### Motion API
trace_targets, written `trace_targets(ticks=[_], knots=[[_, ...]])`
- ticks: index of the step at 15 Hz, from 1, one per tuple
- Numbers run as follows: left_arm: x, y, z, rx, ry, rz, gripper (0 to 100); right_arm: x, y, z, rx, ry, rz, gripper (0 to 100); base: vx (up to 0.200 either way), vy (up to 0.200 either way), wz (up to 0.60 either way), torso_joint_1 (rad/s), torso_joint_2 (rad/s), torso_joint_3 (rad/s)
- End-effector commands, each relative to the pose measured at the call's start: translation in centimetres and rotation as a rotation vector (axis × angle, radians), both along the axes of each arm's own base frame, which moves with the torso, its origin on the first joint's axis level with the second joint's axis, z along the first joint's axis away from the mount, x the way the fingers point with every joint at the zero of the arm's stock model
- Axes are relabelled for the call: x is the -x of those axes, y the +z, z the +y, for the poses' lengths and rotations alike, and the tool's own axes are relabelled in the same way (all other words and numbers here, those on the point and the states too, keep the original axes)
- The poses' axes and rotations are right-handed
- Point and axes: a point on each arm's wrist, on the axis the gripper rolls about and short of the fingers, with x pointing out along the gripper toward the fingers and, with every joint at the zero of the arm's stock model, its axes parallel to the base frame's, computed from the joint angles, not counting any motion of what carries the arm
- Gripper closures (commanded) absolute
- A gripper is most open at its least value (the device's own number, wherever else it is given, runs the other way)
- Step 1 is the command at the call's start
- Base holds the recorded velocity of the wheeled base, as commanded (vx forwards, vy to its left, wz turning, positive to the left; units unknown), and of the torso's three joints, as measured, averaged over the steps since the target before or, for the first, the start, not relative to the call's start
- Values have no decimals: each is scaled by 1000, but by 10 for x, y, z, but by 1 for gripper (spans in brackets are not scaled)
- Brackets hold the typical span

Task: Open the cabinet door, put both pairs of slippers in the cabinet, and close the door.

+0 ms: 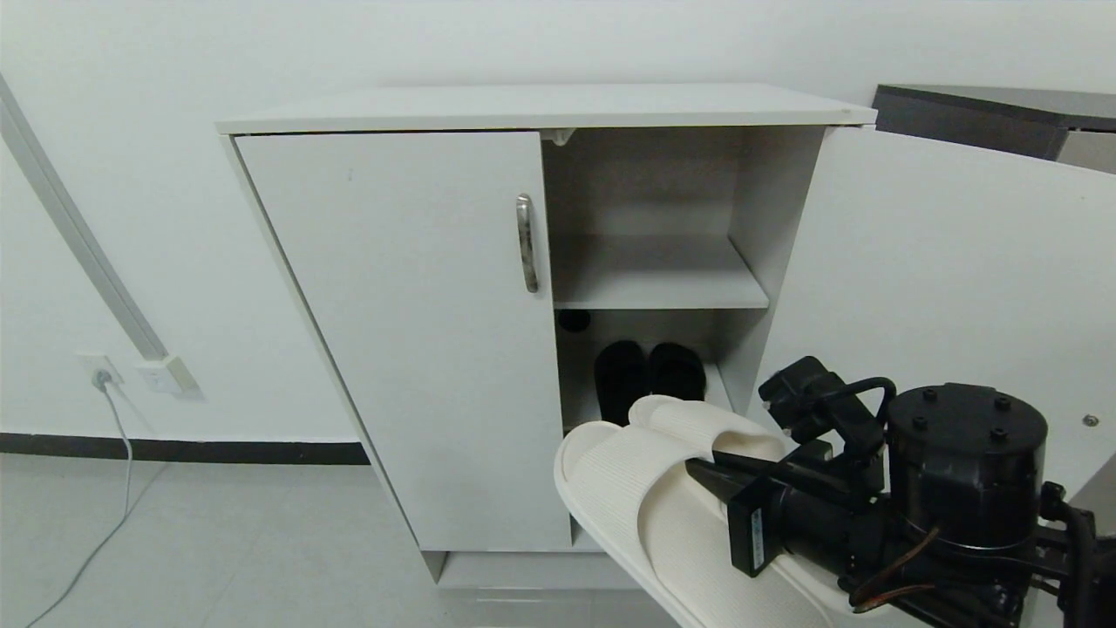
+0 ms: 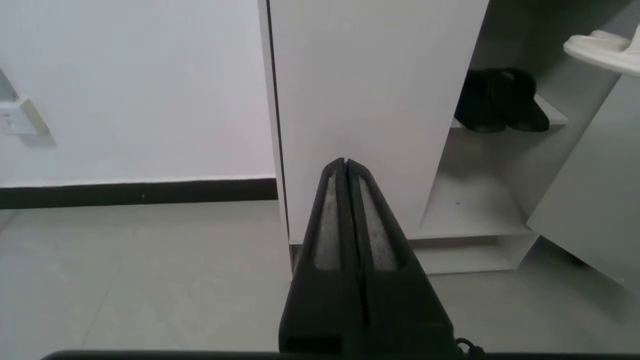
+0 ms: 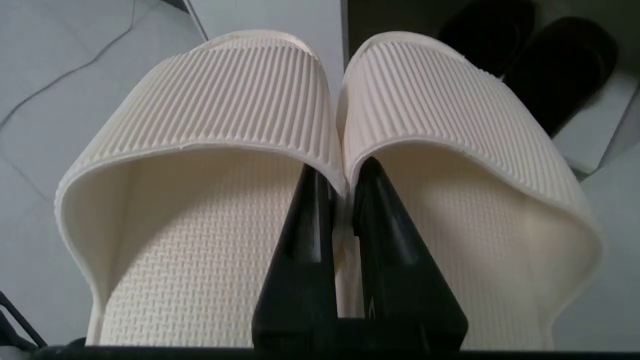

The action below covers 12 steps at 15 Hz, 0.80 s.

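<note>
Hanging in the air before the open half of the cabinet [image 1: 540, 105], the white slippers [image 1: 628, 488] sit side by side, soles down, still outside the carcass. The right end effector [image 3: 343, 180] is clamped on them: one finger goes into each slipper, and the two adjoining inner walls are pinched together between the fingers. Beyond their toes, the black slippers [image 1: 649, 375] lie as a pair, touching each other, on the lower shelf [image 2: 555, 118] in the right compartment. That shelf is just under the upper shelf [image 1: 654, 279]. The right door [image 1: 942, 279] is swung wide, beside the right arm. The left door [image 1: 410, 349] is shut, with its metal handle [image 1: 526, 242] standing upright near its inner edge. The left end effector [image 2: 345, 170] hangs low in front of the left door, well apart from both pairs, with its fingers pressed together and nothing between them. By the wall left of the cabinet, a cable [image 1: 122, 471] runs from a socket down to the pale floor [image 1: 218, 541].
</note>
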Motion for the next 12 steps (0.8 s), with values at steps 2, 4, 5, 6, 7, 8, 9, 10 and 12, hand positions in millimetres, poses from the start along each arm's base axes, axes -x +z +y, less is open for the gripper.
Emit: trace_targets(ticks=[2,4,5,6,7,8,9,10,12], knots=[[0,0,0,0,1,1,100,-1,0,1,-1,0,-13,100,0,0,0,0,0,0],[0,0,0,2,1,1,100,-6,-1,6,7,-20,-63,100,0,0,0,0,0,0],[0,0,0,2,1,1,100,-15,1,18,25,-123,-92,100,0,0,0,0,0,0],[0,0,0,0,-1,1,100,-26,4,37,26,-254,-122,100,0,0,0,0,0,0],[0,0,0,0,1,1,100,-35,7,48,21,-347,-144,100,0,0,0,0,0,0],[0,0,0,0,-1,1,100,-38,10,54,21,-376,-152,100,0,0,0,0,0,0],[0,0,0,0,-1,1,100,-37,15,59,35,-384,-147,100,0,0,0,0,0,0],[0,0,0,0,-1,1,100,-39,20,61,50,-415,-146,100,0,0,0,0,0,0],[0,0,0,-1,-1,1,100,-48,45,71,13,-494,-140,100,0,0,0,0,0,0]])
